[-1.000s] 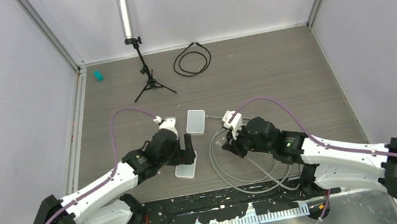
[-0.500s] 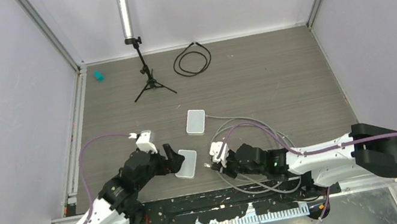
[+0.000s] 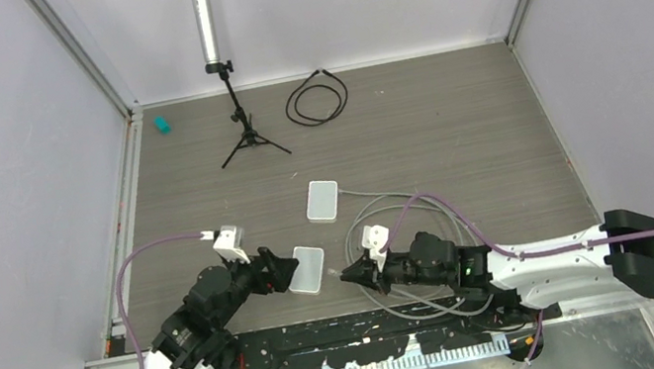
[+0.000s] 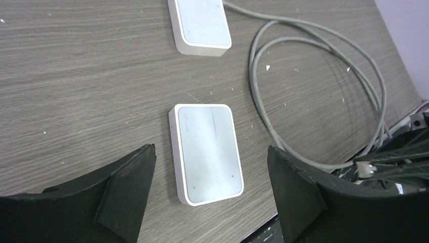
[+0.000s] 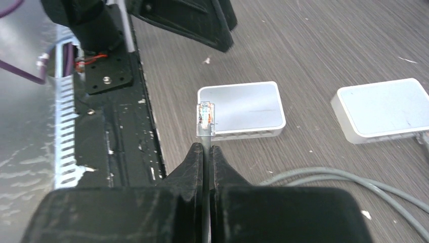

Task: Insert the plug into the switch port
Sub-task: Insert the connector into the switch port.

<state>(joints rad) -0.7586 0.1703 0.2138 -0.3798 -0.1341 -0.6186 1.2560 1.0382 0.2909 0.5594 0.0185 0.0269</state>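
**Plug held beside the switch**

The right gripper [image 5: 206, 149] is pinched tight on a clear plastic network plug [image 5: 206, 119]. The plug sits just at 3 o'clock of the near flat white rectangular switch [image 3: 308, 269], not in a port; the left gripper [image 3: 278, 261] stands spread wide and holding nothing at the switch's 9 o'clock; a second white box [image 3: 323, 200] lies at its 12 o'clock.

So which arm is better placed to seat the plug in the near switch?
Right. The right gripper is shut on the plug, tip aimed at the near switch. The left gripper is open and empty beside it.
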